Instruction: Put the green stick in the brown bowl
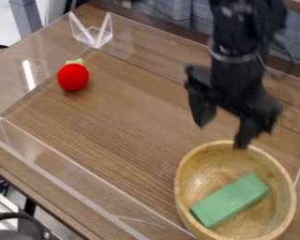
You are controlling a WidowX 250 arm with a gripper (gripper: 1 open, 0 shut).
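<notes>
The green stick [231, 201], a flat light-green block, lies inside the brown bowl [190, 169] at the lower right of the wooden table, slanted from lower left to upper right. My gripper [228, 122] hangs above the bowl's far rim, clear of the stick. Its two black fingers [202, 106] stand wide apart, open, with nothing between them.
A small red strawberry-like ball [74, 76] sits on the table at the left. Clear plastic walls [90, 33] fence the wooden tabletop at the back, and a low clear edge [65, 173] runs along the front left.
</notes>
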